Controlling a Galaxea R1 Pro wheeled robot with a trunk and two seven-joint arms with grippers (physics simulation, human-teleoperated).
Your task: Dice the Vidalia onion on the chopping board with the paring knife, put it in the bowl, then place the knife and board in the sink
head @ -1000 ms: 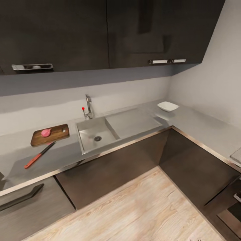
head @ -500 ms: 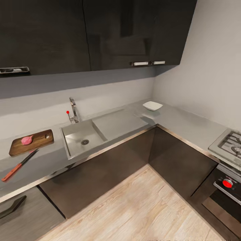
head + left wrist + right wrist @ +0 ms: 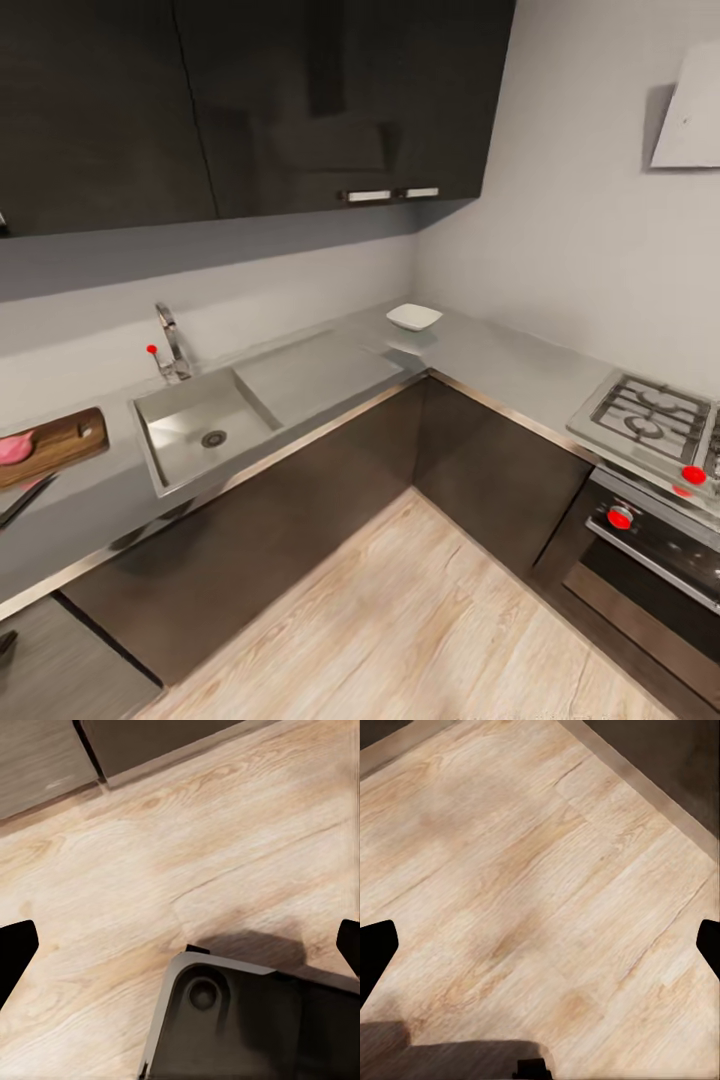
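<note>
Sink [image 3: 205, 435]: rectangular steel basin set into the grey surface [image 3: 480, 360], round drain at its floor, nothing lying in it. Flat drainboard adjoins on the side toward the corner. Chrome tap [image 3: 172, 343] and red knob stand at its rear edge.

Bowl [image 3: 414, 317]: shallow, white, squarish, on the surface near the inner corner of the L, well apart from the sink. Its contents cannot be made out from the head view.

Chopping board [image 3: 55, 446]: brown wood, partly cut by the head view's left edge, lying flat beside the sink on the side away from the bowl; long axis runs roughly along the wall.

Vidalia onion [image 3: 14, 448]: pinkish-red lump resting on the board at its far-left end, partly cropped.

Paring knife [image 3: 22, 503]: only a thin dark sliver shows on the surface just in front of the board, slanting from the picture's edge up toward the board.

Gas hob [image 3: 648, 412]: on the other run of the surface, red knobs on the oven front below.

Left pincer [image 3: 180, 952]: dark fingertips at opposite edges of the wrist view, spread wide, holding nothing, above wooden floor [image 3: 225, 847] and a dark part of the robot's base.

Right pincer [image 3: 540, 949]: fingertips likewise spread wide, holding nothing, over the floor.
</note>
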